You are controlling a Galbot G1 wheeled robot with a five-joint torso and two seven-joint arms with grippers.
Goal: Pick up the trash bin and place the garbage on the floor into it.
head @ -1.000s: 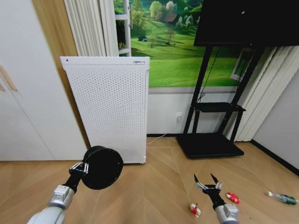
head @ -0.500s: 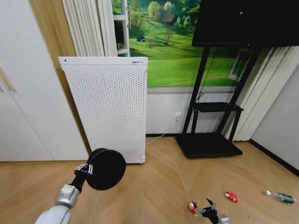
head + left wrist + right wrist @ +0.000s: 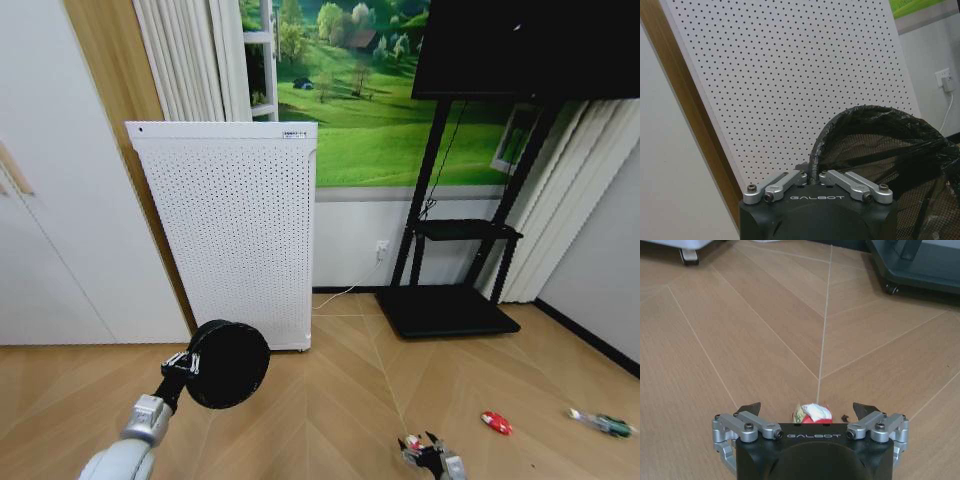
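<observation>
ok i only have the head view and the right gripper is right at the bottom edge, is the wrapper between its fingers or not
observer: yes. in the right wrist view the red-and-white wrapper lies on the floor between the fingers of the right gripper, which are spread wide and clear of it.
operator: and how does the left one have the bin
observer: the left wrist view shows the left gripper shut on the rim of the trash bin.
operator: anything on that rim
observer: a black liner bag is wrapped over it, right where the gripper grips.
</observation>
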